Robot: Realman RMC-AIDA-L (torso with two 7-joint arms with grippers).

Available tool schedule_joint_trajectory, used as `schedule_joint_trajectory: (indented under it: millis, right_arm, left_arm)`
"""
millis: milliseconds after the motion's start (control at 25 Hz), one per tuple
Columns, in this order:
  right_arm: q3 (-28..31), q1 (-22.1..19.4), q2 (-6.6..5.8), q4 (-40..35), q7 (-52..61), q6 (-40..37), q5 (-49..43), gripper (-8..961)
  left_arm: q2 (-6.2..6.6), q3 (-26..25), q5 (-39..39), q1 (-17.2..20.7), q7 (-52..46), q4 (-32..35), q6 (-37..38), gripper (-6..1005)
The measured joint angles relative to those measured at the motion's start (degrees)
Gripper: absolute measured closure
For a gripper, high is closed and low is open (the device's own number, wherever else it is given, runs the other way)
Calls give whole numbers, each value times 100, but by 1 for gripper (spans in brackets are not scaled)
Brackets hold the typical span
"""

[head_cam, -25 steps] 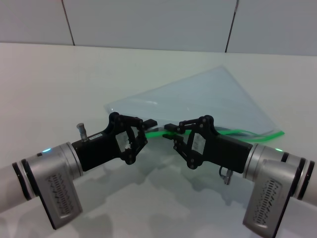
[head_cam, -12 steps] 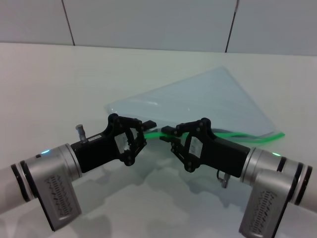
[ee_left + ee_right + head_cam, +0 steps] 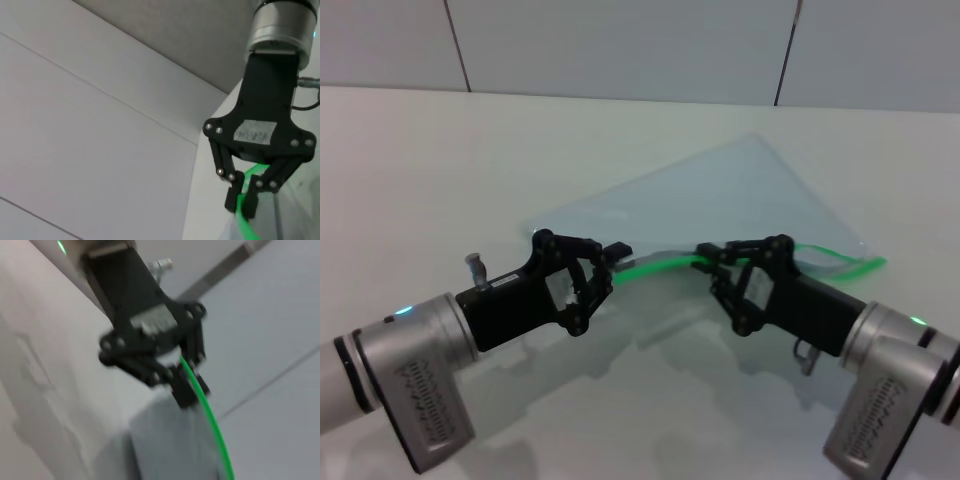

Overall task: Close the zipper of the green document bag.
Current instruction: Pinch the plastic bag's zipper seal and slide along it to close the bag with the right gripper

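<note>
A white bench runs back to a wall of pale panels with dark seams. On it lies the green document bag — its zipper lifted along the near edge. The left gripper and right gripper each pinch that strip, jaws closed on it.

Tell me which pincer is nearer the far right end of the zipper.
Right. The right pincer grips the zipper partway along, closer to that end; the left pincer holds the opposite end, farther away.
</note>
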Motion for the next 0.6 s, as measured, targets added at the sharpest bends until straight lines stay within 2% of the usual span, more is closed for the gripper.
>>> schedule_joint_trajectory:
  millis: [280, 480, 600]
  right_arm:
    - [680, -363, -5, -328, -6, 81, 1, 873]
    - [1684, -664, -1, -459, -344, 167, 75, 874]
    - [2039, -756, 0, -466, -585, 256, 369, 874]
  left_arm:
    - [12, -45, -33, 84, 1, -31, 73, 968]
    - [14, -48, -40, 91, 1, -43, 68, 969]
    - [11, -48, -41, 92, 0, -50, 42, 970]
